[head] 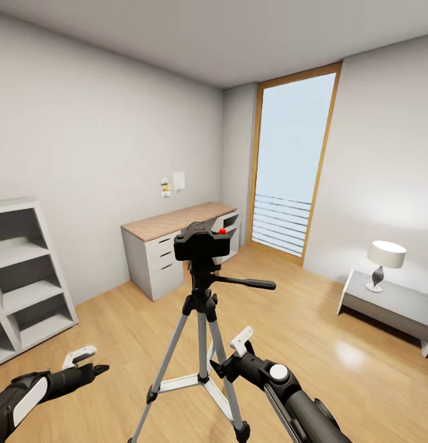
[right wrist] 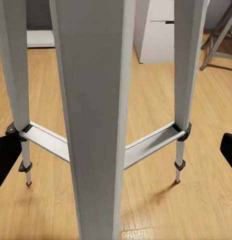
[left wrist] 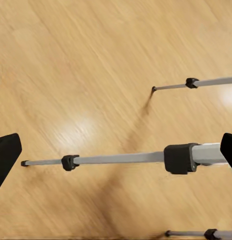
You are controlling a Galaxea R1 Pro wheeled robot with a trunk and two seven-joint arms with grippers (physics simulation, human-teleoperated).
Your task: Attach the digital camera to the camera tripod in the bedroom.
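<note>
Black and boxy, the digital camera (head: 202, 242) already sits atop the camera tripod (head: 201, 344) in front of the desk (head: 177, 223), so attachment looks done. Left gripper (head: 84, 363) and right gripper (head: 229, 354), beside the tripod's legs, are both spread and empty.

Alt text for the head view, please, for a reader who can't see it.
A small black boxy camera with a red button sits on a tall silver-legged tripod on a light wood floor. The left gripper and right gripper flank its legs, both open and empty. Behind stands a wood-topped white desk.
</note>
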